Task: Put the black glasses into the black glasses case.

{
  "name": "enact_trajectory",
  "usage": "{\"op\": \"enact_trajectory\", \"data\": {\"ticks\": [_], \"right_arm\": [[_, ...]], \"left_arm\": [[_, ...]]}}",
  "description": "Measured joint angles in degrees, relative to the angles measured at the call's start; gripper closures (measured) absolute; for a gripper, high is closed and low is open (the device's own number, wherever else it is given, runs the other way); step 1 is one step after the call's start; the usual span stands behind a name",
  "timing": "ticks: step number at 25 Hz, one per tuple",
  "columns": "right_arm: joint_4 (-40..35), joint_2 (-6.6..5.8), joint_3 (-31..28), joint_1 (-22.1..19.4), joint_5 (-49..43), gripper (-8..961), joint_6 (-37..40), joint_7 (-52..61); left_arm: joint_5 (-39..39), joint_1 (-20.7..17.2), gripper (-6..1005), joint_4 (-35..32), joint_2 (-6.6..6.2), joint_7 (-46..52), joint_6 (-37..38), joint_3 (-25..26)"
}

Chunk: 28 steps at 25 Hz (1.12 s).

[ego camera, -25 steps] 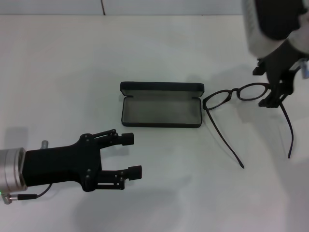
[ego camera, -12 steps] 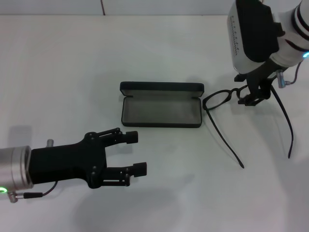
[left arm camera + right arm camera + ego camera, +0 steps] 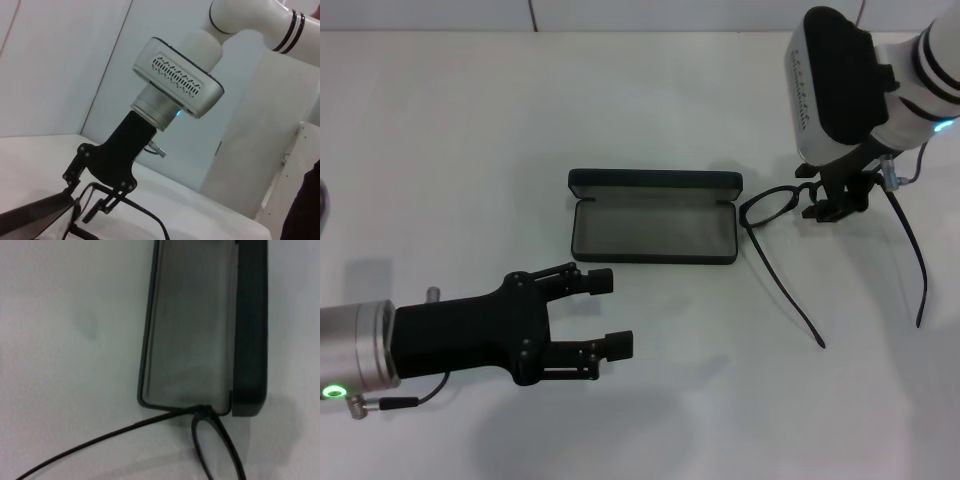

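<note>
The black glasses case point(image 3: 655, 228) lies open in the middle of the table, grey lining up and lid toward the back. It also takes up the upper middle of the right wrist view as the case point(image 3: 200, 330). The black glasses point(image 3: 772, 206) lie unfolded just right of the case, temple arms pointing at the front edge. One lens point(image 3: 216, 450) sits close to the case's end. My right gripper point(image 3: 834, 203) hangs over the frame near the bridge and hides the right lens. In the left wrist view this right gripper point(image 3: 90, 206) has its fingers apart astride the frame. My left gripper point(image 3: 612, 314) is open and empty, in front of the case.
The table is plain white with a wall behind it. One long temple arm point(image 3: 786, 290) and the other temple arm point(image 3: 918, 268) reach out across the table right of the case. My left arm point(image 3: 380, 345) lies along the front left.
My right gripper has moved left along the frame, from the outer right lens to near the bridge. My left gripper has crept right, toward the case. Glasses and case have not moved.
</note>
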State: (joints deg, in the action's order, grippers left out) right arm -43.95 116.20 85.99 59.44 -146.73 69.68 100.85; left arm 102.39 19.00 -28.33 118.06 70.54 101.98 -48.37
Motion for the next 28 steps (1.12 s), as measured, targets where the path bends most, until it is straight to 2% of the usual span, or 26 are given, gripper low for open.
{"op": "enact_trajectory", "data": {"ticks": [4,9,20,28], "right_arm": [[0.90,0.00,1.33,0.25,1.13,416,-1.18,-0.24],[0.89,0.00,1.85,0.27,1.69,617,-1.08,-0.31],[0.19,-0.01,1.99,-0.10,1.97,801,-0.76,-0.31],[-4.79,-0.45,1.30,-2.00,1.62,819,3.56,0.05]], "left_arm": [[-0.05,0.06,164,0.37,0.02,0.02,-0.21,0.03],[-0.07,0.14,170,0.46,0.09,0.04,-0.43,0.04],[-0.08,0.21,183,0.47,0.06,0.04,-0.51,0.03],[-0.04,0.20,193,0.47,-0.08,0.12,-0.25,-0.01]]}}
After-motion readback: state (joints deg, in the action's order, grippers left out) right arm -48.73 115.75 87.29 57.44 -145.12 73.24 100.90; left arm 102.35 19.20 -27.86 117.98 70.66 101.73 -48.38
